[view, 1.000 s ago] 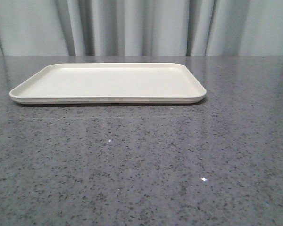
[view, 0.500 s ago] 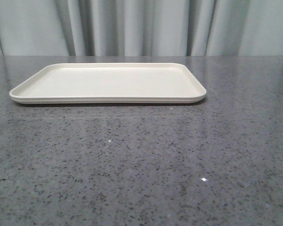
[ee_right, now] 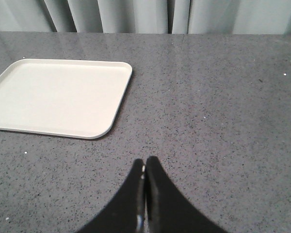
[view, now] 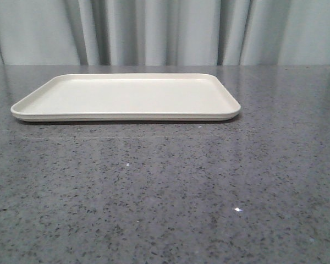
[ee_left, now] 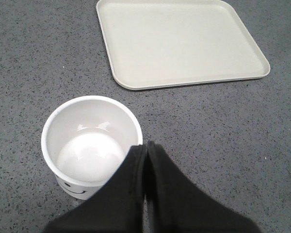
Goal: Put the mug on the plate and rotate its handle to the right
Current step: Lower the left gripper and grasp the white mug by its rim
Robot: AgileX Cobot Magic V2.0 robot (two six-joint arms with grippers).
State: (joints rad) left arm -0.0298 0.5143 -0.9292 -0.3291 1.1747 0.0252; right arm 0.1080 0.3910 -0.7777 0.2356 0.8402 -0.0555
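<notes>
The plate (view: pixel 126 96) lies bare at the back middle of the table; it also shows in the left wrist view (ee_left: pixel 179 41) and the right wrist view (ee_right: pixel 58 97). The mug (ee_left: pixel 89 141) shows only in the left wrist view, upright and empty on the table, part of its smiley face showing low on its side. Its handle is hidden. My left gripper (ee_left: pixel 145 145) is shut and empty, its tips over the mug's rim. My right gripper (ee_right: pixel 145 162) is shut and empty above bare table, well apart from the plate. Neither gripper shows in the front view.
The grey speckled tabletop (view: pixel 170 187) runs to a grey curtain (view: pixel 165 30) at the back.
</notes>
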